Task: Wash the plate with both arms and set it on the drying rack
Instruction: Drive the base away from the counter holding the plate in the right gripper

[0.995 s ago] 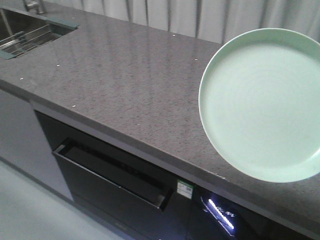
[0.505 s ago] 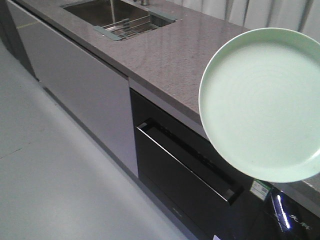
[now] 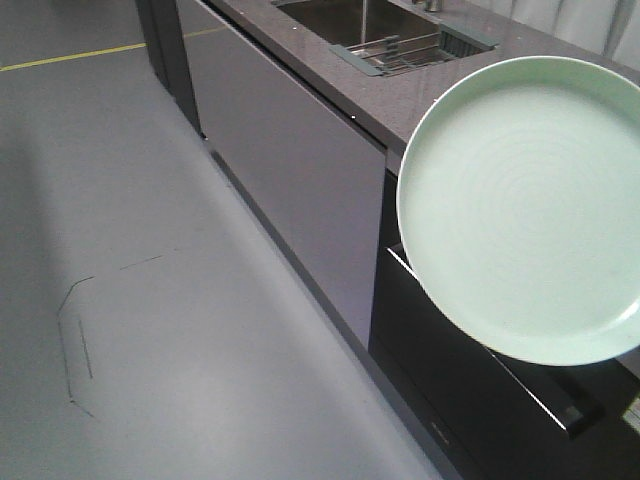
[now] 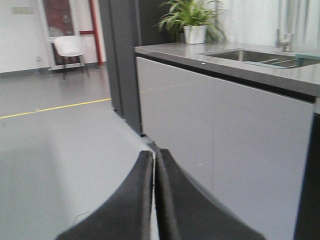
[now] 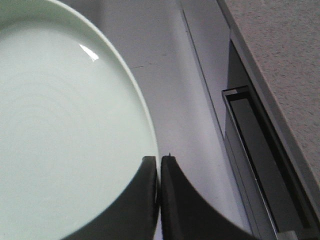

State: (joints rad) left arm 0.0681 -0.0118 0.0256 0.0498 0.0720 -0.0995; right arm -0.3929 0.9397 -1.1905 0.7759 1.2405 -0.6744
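The pale mint-green plate (image 3: 520, 210) hangs in the air at the right of the front view, tilted face-on, over the counter's edge and a dark drawer. In the right wrist view my right gripper (image 5: 159, 159) is shut on the rim of the plate (image 5: 65, 130), whose face fills the left side. My left gripper (image 4: 154, 152) is shut with nothing in it, at about counter height in front of the grey cabinet. The drying rack (image 3: 400, 50), steel bars with a grey-blue frame, lies across the sink (image 3: 330, 15) at the top of the front view. Neither arm shows in the front view.
A grey stone counter (image 3: 390, 100) runs over a grey cabinet front (image 3: 290, 170) and a black pull-out drawer (image 3: 480, 390). Grey floor (image 3: 150, 300) with a yellow line (image 3: 70, 57) spreads left. A potted plant (image 4: 194, 22) stands on the counter end; a white chair (image 4: 70, 47) is far off.
The front view has swung away from the counter toward the floor; the sink and rack have shifted from top left to top middle-right. The plate keeps its place in the view.
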